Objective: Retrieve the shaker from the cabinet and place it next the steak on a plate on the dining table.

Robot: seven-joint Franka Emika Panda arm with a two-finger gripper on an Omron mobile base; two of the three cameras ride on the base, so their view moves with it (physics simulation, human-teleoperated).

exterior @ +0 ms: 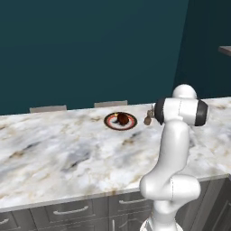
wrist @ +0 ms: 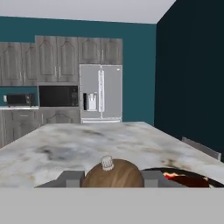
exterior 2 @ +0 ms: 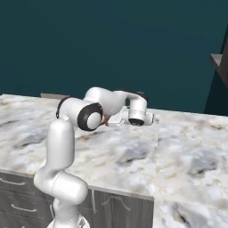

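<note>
Even, flat light; soft, low-res render.

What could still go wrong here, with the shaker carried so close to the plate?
1. The shaker hangs in the closed end effector just beside the plate and seems slightly tilted; released that way on the dining table, it might topple.
2. In the hand view the plate's rim sits right next to the shaker, so drifting further toward it could bump the rim or the steak.
</note>
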